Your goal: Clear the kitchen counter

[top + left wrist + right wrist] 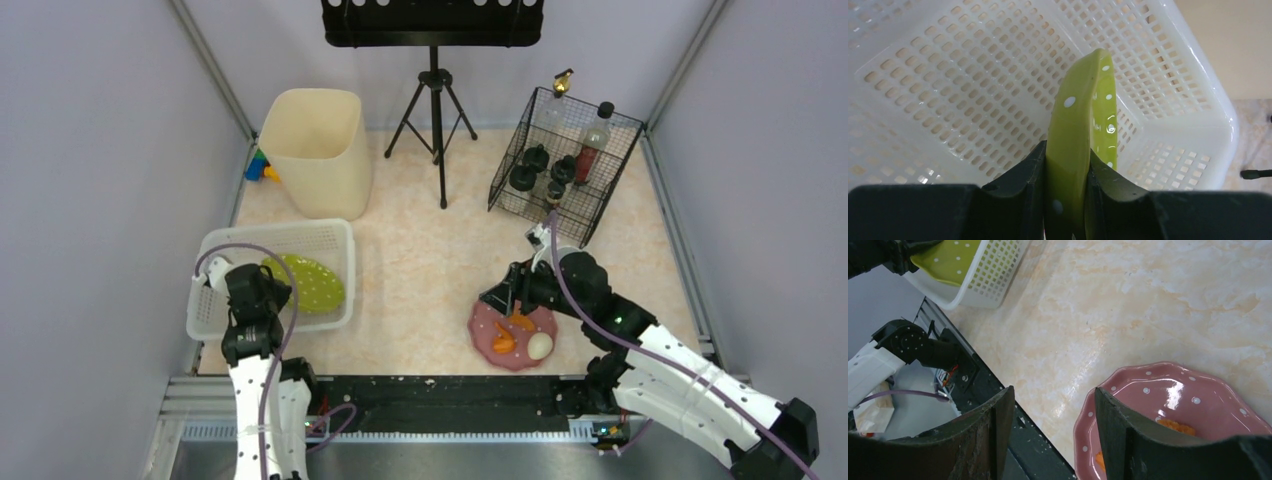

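Pale beige-pink marble-patterned table (430, 270): a pink scalloped dotted plate (1168, 390) sits on its near centre-right part, with the right hand (1053, 405) above the plate's rim.
The right hand is partly open and empty. One finger overlaps the plate rim and the gap is over bare table, so a shift down and toward the plate should bracket the rim. The right arm is nearer. The left hand (1068, 165) is clamped on a green dotted plate (1083, 100), held on edge inside the white slotted plastic basket (948, 75).
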You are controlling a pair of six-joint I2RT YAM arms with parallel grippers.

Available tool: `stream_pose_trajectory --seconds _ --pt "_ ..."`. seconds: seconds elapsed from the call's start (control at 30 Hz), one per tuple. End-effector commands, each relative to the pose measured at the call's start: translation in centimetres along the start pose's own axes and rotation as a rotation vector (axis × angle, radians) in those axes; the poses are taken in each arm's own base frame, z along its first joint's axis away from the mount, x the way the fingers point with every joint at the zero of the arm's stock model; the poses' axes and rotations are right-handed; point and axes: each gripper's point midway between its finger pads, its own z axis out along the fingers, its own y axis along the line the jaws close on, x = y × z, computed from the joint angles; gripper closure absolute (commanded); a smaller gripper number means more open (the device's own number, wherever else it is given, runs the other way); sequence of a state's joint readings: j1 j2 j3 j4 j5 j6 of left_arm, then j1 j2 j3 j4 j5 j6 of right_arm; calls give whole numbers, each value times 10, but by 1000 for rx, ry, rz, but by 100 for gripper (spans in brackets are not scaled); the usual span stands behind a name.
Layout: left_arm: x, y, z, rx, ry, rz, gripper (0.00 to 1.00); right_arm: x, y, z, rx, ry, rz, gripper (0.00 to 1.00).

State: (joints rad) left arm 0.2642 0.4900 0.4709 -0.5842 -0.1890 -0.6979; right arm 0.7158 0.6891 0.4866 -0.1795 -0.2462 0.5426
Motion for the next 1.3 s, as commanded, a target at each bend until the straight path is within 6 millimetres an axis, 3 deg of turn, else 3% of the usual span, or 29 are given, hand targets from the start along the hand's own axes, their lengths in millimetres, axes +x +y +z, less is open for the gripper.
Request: stream_pose_trajectory --seconds 0.0,0.23,0.47,0.8,0.87,0.93,1.27 --pt "-21 -34 8 167 -59 -85 100 -4 8 1 -39 -21 -7 41" --pt "8 -9 23 104 21 -134 99 -2 7 2 -41 -17 -1 41" --pt "43 -17 24 188 153 -141 60 -3 8 3 -45 -19 6 41" --pt "63 -16 31 149 297 -154 42 -5 10 -1 -42 -26 17 40" --pt "60 -21 29 167 296 -158 29 -5 10 -1 -38 -24 18 40" --pt "58 -27 26 192 299 -156 3 -5 10 -2 -37 -25 16 40" --pt "54 -37 6 244 322 -125 1 -9 8 1 -20 -33 17 37"
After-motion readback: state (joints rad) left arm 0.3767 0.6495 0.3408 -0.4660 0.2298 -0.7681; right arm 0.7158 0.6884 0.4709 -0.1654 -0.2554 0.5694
